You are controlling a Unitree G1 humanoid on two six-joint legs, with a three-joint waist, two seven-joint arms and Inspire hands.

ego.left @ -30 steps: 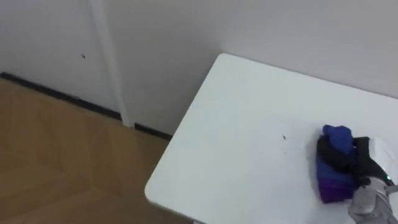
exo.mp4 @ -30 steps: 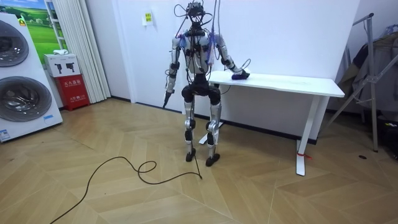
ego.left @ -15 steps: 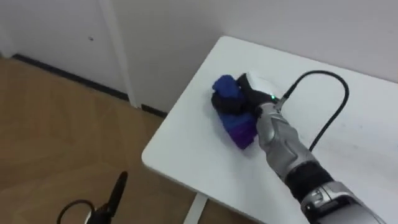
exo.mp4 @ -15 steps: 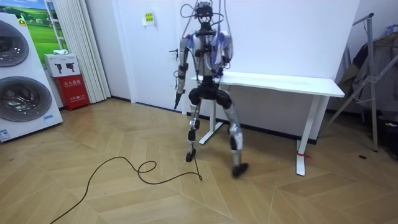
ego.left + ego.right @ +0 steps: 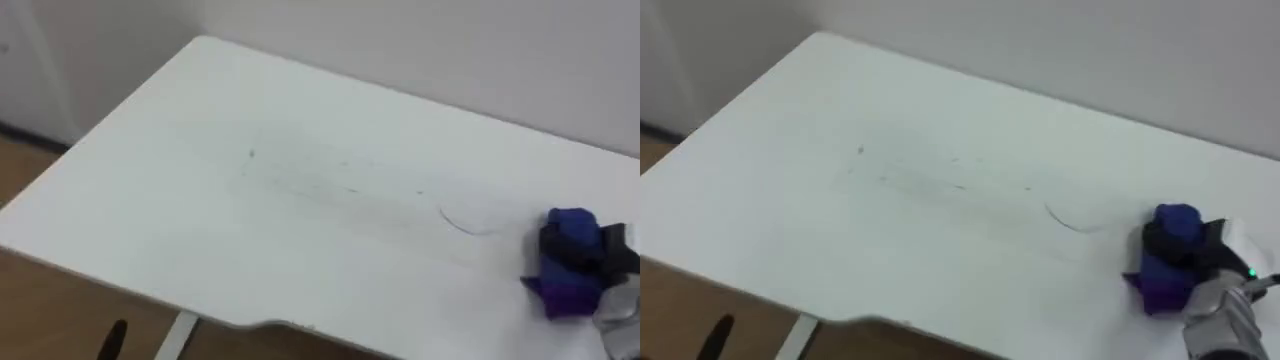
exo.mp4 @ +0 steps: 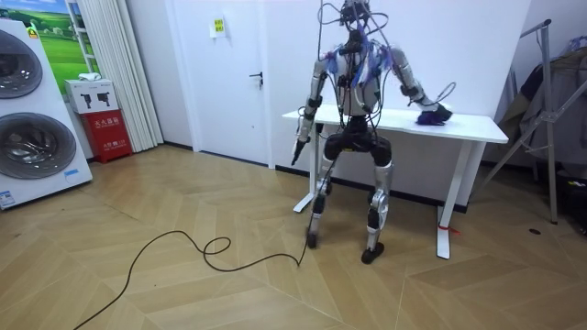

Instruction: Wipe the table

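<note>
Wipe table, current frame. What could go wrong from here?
1. The cloth is bunched in the right hand, so little of it touches the table; a stroke may leave streaks.
2. The faint marks lie mid-table, well to the cloth's left; a short stroke would likely miss them.
3. In the room view the robot stands wide-legged with its right arm stretched out; pressing harder might upset its balance.

Walls [image 6: 477, 46]: plain white
Floor [image 6: 183, 293]: herringbone wood
Door [image 6: 234, 92]: white
Table [image 5: 250, 230]: white, by the wall
Washing machine [image 6: 32, 119]: room view's left
</note>
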